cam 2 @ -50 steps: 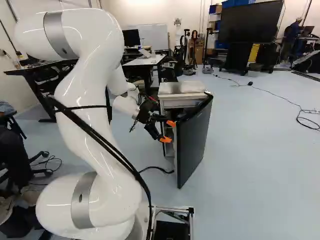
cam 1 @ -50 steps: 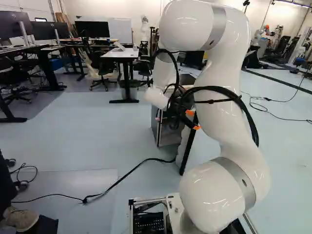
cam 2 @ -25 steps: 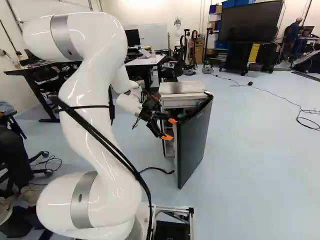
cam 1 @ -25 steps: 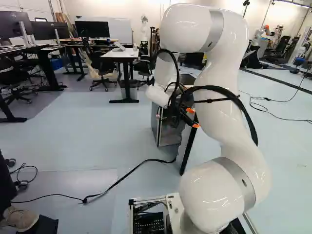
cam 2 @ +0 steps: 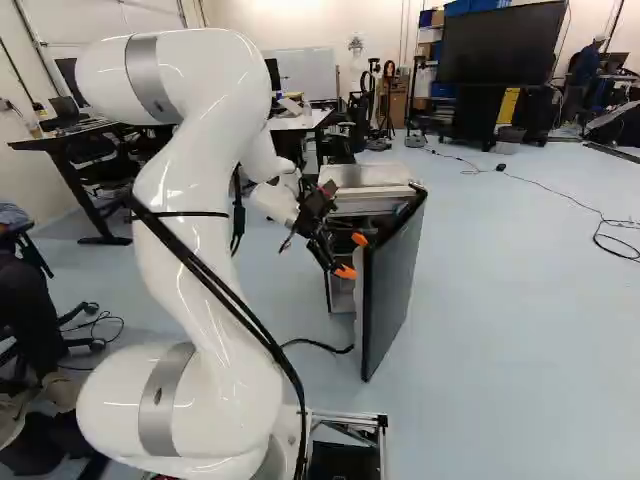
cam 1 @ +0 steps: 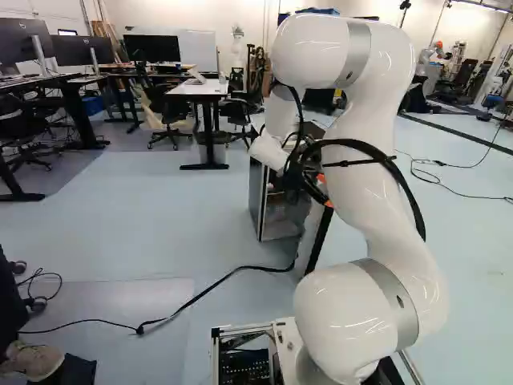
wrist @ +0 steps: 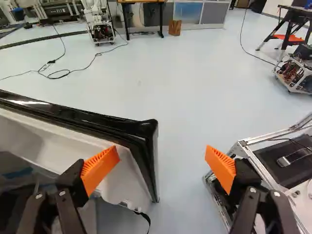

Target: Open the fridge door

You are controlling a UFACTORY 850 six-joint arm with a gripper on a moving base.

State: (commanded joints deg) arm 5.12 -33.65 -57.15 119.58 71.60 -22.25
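Observation:
In the right base view my gripper (cam 2: pixel 353 256) is at the inner side of the fridge door (cam 2: pixel 393 285), which stands ajar from the fridge (cam 2: pixel 368 177). The wrist view shows the gripper (wrist: pixel 162 152) wide open. One orange pad (wrist: pixel 100 168) lies over the door's white inner face (wrist: pixel 53 142); whether it touches cannot be told. The other pad (wrist: pixel 222 168) is out past the door's free edge, over the floor. Behind the arm in the left base view, the fridge body (cam 1: pixel 258 200) is partly hidden.
A black cable (cam 1: pixel 216 281) runs over the floor to the fridge. My base's frame (wrist: pixel 258 141) lies beyond the outer finger. A white table (cam 1: pixel 198 88) stands behind the fridge. Another robot (wrist: pixel 97 24) stands far off in the wrist view.
The arm and gripper have moved rightward in the base views. The door has swung somewhat wider in the same direction, its free edge shifting away from the fridge body. The base has stayed still.

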